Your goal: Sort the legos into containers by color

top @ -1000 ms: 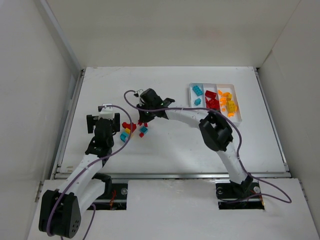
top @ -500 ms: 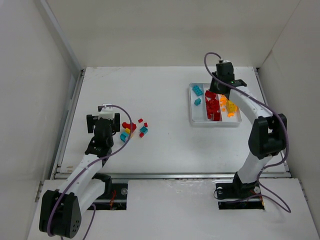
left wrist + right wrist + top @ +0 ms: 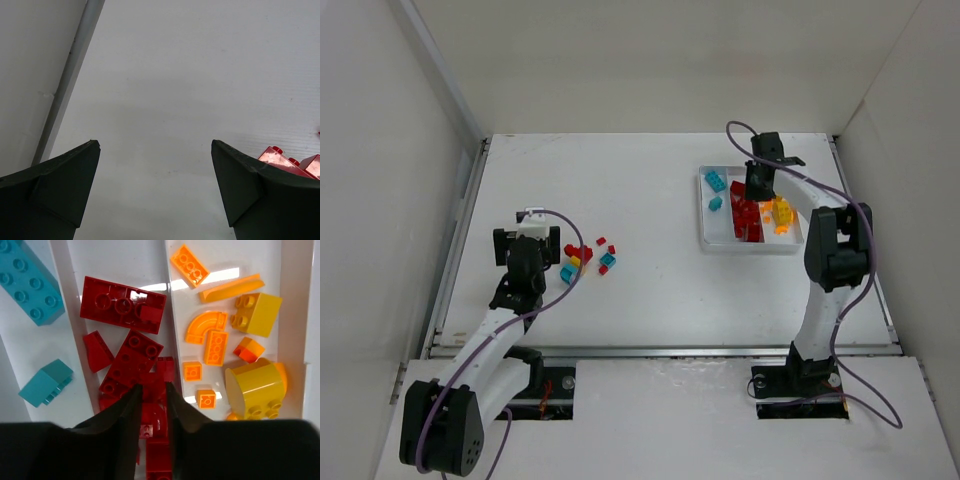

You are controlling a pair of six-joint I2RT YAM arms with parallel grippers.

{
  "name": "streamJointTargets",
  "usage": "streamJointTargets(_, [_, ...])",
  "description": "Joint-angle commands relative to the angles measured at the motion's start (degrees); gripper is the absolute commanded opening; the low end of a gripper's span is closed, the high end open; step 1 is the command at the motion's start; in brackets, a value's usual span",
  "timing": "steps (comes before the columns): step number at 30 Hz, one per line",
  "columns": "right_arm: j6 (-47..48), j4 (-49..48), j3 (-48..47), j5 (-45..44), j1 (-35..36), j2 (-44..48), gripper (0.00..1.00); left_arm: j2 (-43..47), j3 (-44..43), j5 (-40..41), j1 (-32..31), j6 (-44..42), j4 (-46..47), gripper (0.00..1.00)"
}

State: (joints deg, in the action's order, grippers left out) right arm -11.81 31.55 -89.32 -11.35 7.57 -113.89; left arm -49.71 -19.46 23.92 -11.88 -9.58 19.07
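The white tray (image 3: 750,247) sits at the far right; its three compartments hold teal (image 3: 30,282), red (image 3: 122,305) and orange-yellow legos (image 3: 220,330). My right gripper (image 3: 756,190) hangs over the red middle compartment. Its jaws (image 3: 152,387) are almost together, with a small red lego (image 3: 151,415) between them. A loose pile of red, teal and yellow legos (image 3: 588,258) lies left of centre. My left gripper (image 3: 527,246) is open and empty just left of that pile, over bare table (image 3: 155,150), with a red lego (image 3: 280,159) by its right finger.
White walls enclose the table on the left, back and right. A metal rail (image 3: 70,75) runs along the table's left edge close to my left gripper. The tray's divider (image 3: 70,340) separates the teal and red compartments.
My right arm has swung from the loose pile across to the tray and now sits lower over the red compartment. The left arm has not moved.
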Motion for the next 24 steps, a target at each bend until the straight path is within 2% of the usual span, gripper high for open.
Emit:
streamJointTargets(1, [1.18, 1.06, -2.35, 1.16, 0.16, 1.56, 0.35, 0.76, 0.22, -1.16, 0.89, -0.17, 2.02, 0.92])
streamJointTargets(2, [1.7, 1.58, -2.35, 1.68, 0.16, 1.56, 0.45, 0.76, 0.22, -1.16, 0.89, -0.17, 2.02, 0.92])
streamJointTargets(3, [2.49, 1.58, -2.96, 2.21, 0.16, 2.08, 0.61, 0.76, -0.31, -1.16, 0.89, -0.17, 2.02, 0.92])
streamJointTargets(6, [4.25, 0.89, -2.97, 4.05, 1.21, 4.8, 0.75, 0.76, -0.31, -1.77, 0.89, -0.78, 1.5, 0.92])
streamJointTargets(8, [6.18, 0.27, -2.97, 4.06, 3.48, 6.39, 0.79, 0.76, -1.01, -4.49, 1.42, -1.4, 0.18, 0.92])
streamJointTargets(13, [8.03, -0.69, -5.16, 4.67, 10.69, 9.73, 0.79, 0.76, -1.63, -7.49, 1.42, -1.92, -1.58, 0.92])
streamJointTargets(15, [8.65, -2.54, -5.16, 8.86, 14.2, 9.74, 0.79, 0.76, -1.63, -7.49, 1.94, -1.93, -1.58, 0.92])
streamJointTargets(19, [9.35, -2.74, -10.24, 15.03, 25.44, 2.55, 0.8, 0.76, -1.63, -7.49, 1.95, -1.93, -1.58, 0.92])
streamJointTargets(24, [8.03, 2.46, -27.12, 16.19, 34.25, -12.66, 0.77, 1.37, -1.63, -6.96, 1.95, -1.93, -1.58, 0.92])
